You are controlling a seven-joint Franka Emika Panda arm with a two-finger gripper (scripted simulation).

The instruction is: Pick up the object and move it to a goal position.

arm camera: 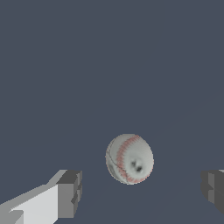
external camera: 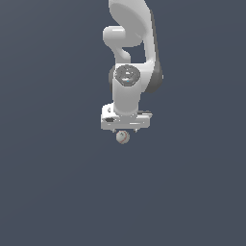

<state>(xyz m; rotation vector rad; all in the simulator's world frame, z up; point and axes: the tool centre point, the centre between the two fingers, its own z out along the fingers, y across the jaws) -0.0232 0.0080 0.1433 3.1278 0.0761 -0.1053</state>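
Observation:
The object is a small off-white baseball [external camera: 122, 137] with red stitching, resting on the flat dark grey surface directly under the arm's hand. In the wrist view the baseball [arm camera: 129, 159] lies between the two grey fingertips [arm camera: 70, 193], with a wide gap on each side. My gripper [external camera: 124, 130] hovers just above the ball, open, its fingers touching nothing. In the exterior view the fingers are mostly hidden behind the white hand body.
The white arm [external camera: 129, 57] rises from the hand toward the top of the exterior view. A uniform dark grey surface [external camera: 57, 192] stretches all around the ball, with no other objects in sight.

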